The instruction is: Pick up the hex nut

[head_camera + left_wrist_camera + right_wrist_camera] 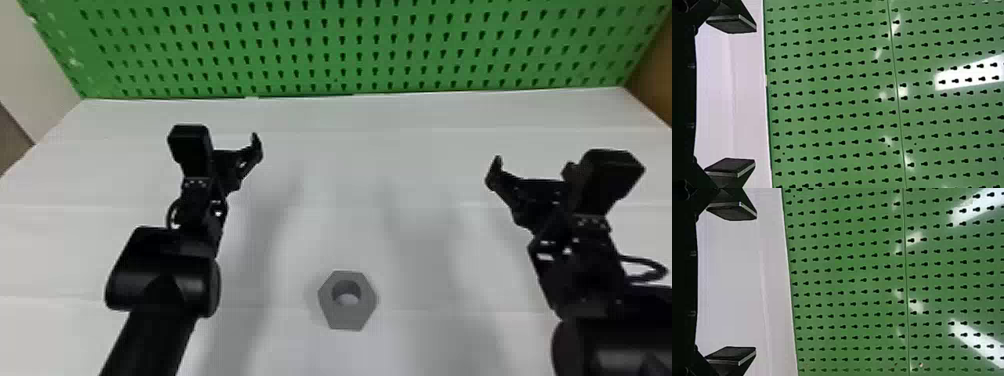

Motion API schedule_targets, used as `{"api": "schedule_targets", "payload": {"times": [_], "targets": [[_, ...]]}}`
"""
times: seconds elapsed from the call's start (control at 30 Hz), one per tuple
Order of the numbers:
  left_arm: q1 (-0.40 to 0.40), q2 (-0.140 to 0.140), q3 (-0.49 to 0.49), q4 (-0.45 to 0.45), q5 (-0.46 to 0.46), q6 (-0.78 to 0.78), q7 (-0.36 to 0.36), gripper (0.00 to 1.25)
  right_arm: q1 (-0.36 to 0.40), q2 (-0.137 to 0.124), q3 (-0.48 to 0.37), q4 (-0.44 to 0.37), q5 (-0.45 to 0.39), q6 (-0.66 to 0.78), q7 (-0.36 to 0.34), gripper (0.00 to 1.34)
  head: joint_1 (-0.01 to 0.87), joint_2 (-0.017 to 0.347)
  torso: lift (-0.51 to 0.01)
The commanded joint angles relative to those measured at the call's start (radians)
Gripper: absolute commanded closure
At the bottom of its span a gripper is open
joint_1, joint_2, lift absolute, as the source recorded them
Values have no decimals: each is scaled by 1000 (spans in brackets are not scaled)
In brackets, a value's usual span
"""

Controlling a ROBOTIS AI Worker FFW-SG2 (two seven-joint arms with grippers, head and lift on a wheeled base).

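1. Centrally, in the head view, the hex nut (346,318) lies flat on the bench (350,150); likely rigid, perhaps slick, best gripped across opposite sides.
2. Left wrist view: left fingers (732,167) spread, empty.
3. Right wrist view: right fingers (732,355) spread, empty.

Hex nut (345,318) on the bench (425,145), pegboard (350,45) behind

The hex nut lies roughly midway between the bench's left and right edges, well short of the far edge; the pegboard stands along that far edge; the left end effector (237,157) is over the bench, left of the hex nut and nearer the far edge; the right end effector (532,190) is to its right, also farther forward; both are apart from it.
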Motion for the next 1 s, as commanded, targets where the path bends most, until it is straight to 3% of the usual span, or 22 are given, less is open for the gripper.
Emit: {"api": "schedule_targets", "payload": {"times": [0.0, 0.43, 0.97], "targets": [[1, 0, 1, 0, 1, -2, 0, 87, -2, -2, 2, -2, 1, 0, 0, 96, 785, 138, -92], [4, 0, 4, -3, 1, -2, -1, 87, 0, -8, 12, -56, -1, 63, 0, 96, 785, 138, -92], [13, 0, 36, -9, 6, -2, 7, 87, -60, -31, 55, -295, 1, 468, 0, 96, 785, 138, -92]]}}
